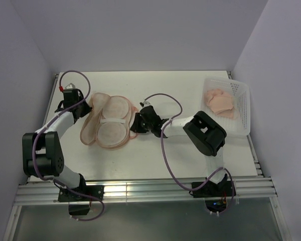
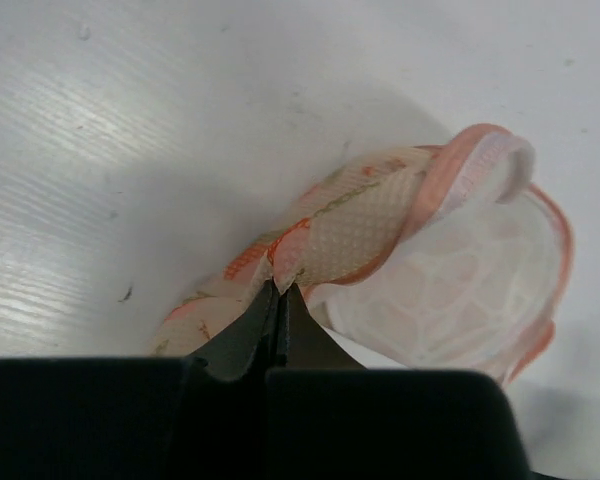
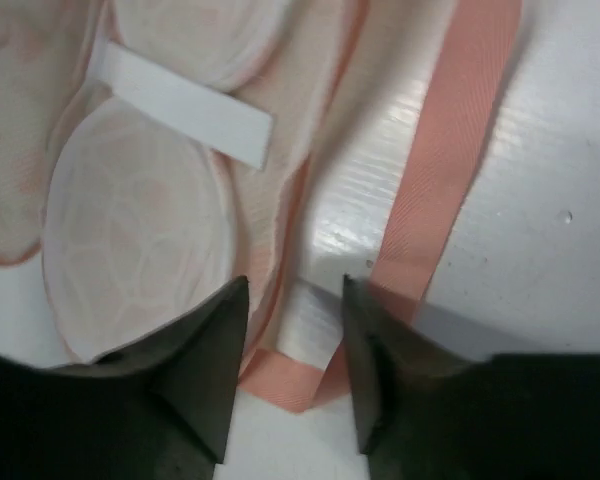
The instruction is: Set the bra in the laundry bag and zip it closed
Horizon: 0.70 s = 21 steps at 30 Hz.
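From above, the laundry bag (image 1: 108, 123) lay open on the table (image 1: 190, 160), and the bra (image 1: 219, 102) sat in the white basket (image 1: 243, 115), well apart from it. At the left wrist, the left claw (image 2: 280, 292) was pinched tight on the bag's patterned edge. At the right wrist, the right claw (image 3: 295, 300) stood partly open over the fold of the bag's pink loop (image 3: 450, 140), gripping nothing.
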### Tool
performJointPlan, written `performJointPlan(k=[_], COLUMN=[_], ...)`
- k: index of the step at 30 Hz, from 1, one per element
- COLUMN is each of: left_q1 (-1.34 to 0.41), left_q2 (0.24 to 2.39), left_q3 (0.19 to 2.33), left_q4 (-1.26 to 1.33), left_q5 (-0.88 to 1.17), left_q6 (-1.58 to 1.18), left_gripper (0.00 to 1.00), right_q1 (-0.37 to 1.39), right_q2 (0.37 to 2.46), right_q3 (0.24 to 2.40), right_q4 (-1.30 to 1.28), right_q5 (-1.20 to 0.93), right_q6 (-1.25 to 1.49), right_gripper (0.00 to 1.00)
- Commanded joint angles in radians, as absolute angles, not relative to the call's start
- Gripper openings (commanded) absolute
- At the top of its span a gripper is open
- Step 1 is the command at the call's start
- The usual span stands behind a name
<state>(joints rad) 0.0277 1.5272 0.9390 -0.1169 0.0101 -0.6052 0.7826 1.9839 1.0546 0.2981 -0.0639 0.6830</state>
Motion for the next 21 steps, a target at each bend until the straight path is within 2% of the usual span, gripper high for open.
performJointPlan(k=[1,3,8,14,16,17,19,20,21], left_q1=[0.057,0.06,0.061,0.066,0.067,0.069,0.072,0.075,0.078], left_q2=[1.569,1.571,1.563,1.557,1.565,1.568,1.574,1.583,1.592], left_q3=[0.965,0.959,0.968,0.983,0.995,1.009,1.02,1.031,1.037], left_q4=[-0.114,-0.1,-0.104,-0.097,-0.112,-0.118,-0.135,-0.138,-0.144], left_q5=[0.028,0.044,0.057,0.094,0.087,0.072,0.055,0.046,0.014], left_q6=[-0.598,-0.606,-0.6,-0.601,-0.595,-0.583,-0.571,-0.557,-0.549], left_gripper=[0.0,0.0,0.0,0.0,0.0,0.0,0.0,0.0,0.0], right_q1=[0.788,0.793,0.784,0.758,0.758,0.758,0.758,0.756,0.753], right_q2=[1.898,1.885,1.98,2.1,2.137,2.149,2.169,2.175,2.18], right_q3=[1.08,1.089,1.213,1.322,1.374,1.388,1.405,1.408,1.411], right_q4=[0.265,0.264,0.2,0.176,0.16,0.155,0.161,0.164,0.164], right_q5=[-0.097,-0.084,-0.006,-0.015,-0.038,-0.038,-0.037,-0.035,-0.034], right_q6=[0.641,0.649,0.658,0.686,0.69,0.696,0.707,0.715,0.718], right_gripper=[0.57,0.78,0.75,0.73,0.67,0.57,0.45,0.36,0.08])
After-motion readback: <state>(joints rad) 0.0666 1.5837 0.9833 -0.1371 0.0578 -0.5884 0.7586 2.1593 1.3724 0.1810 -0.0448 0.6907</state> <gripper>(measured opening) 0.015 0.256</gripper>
